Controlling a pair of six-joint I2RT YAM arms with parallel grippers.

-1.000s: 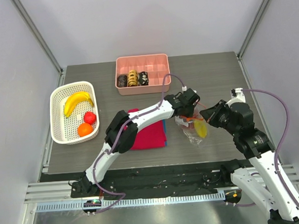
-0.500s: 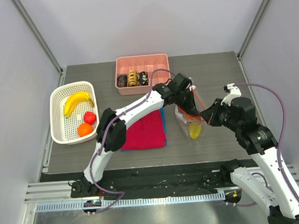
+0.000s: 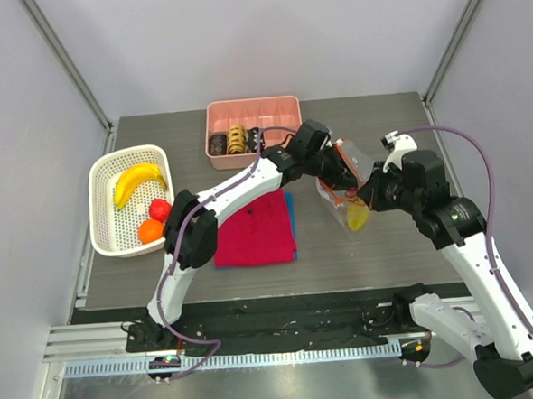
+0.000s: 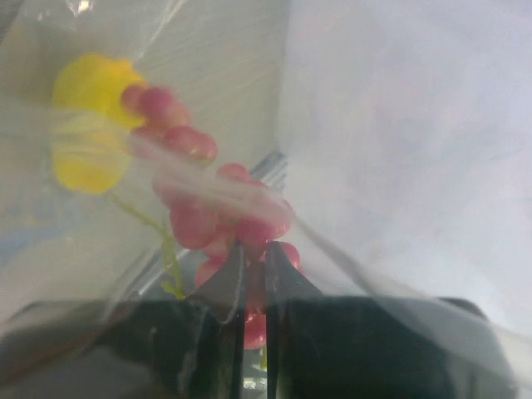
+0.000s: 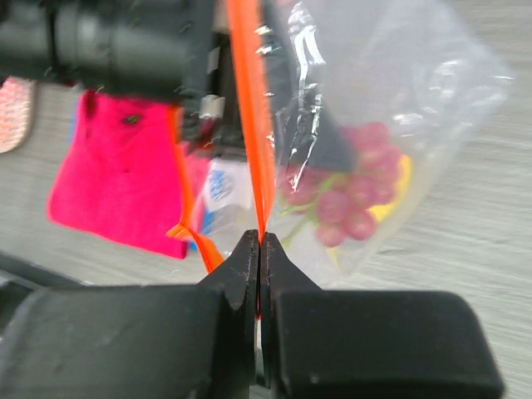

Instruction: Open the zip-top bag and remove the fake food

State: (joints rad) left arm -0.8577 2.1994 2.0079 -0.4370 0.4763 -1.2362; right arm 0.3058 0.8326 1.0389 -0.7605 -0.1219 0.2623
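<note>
The clear zip-top bag point(image 3: 345, 187) hangs above the mat between both grippers. My left gripper point(image 3: 339, 166) is shut on the bunch of red grapes inside the bag. My right gripper point(image 3: 367, 196) is shut on the orange zip strip point(image 5: 249, 100), pinched at the fingertips point(image 5: 259, 243). Inside the bag lie fake food pieces: a bunch of red grapes point(image 5: 353, 204) and a yellow fruit point(image 3: 356, 217). A yellow banana point(image 3: 137, 180), a red fruit point(image 3: 160, 209) and an orange ball point(image 3: 151, 231) lie in the white basket point(image 3: 97, 174).
A folded red shirt point(image 3: 259, 229) lies on the mat left of the bag, under the left arm. The pink tray point(image 3: 285, 126) with brown and dark ring pieces stands at the back. The mat's right edge is close behind the right arm.
The left gripper has moved toward the back of the table with the bag, which now hangs higher. The left arm has stretched out further. Both grips have held.
</note>
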